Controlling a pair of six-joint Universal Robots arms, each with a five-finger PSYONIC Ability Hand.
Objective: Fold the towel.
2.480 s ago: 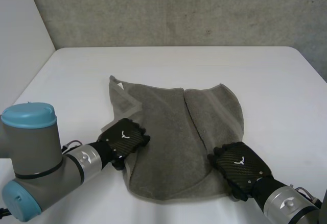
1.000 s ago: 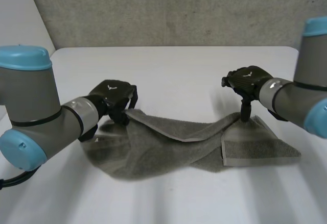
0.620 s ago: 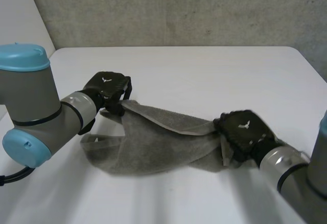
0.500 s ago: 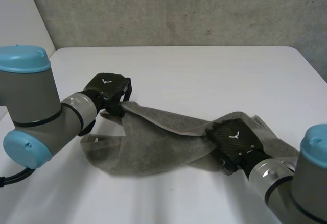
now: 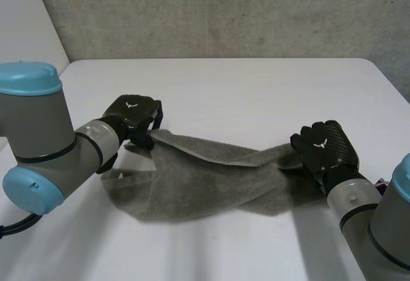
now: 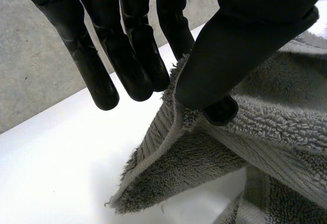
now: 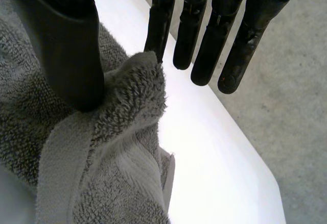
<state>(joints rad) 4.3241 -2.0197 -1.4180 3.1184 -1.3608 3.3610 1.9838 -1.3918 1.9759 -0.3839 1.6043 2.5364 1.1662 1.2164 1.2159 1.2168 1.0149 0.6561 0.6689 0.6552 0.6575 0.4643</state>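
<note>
1. Head view: the grey towel (image 5: 205,182) stretches across the white table (image 5: 243,82), nearer its front edge. It is slung between both hands, with its sagging middle resting on the tabletop.
2. The left hand (image 5: 133,114) holds the towel's end toward the table's left edge. In the left wrist view its thumb and a finger pinch the hem, raised off the surface.
3. The right hand (image 5: 325,148) is at the opposite end, near the right edge. Its wrist view shows a bunched corner nipped between the thumb and a straight finger.
</note>
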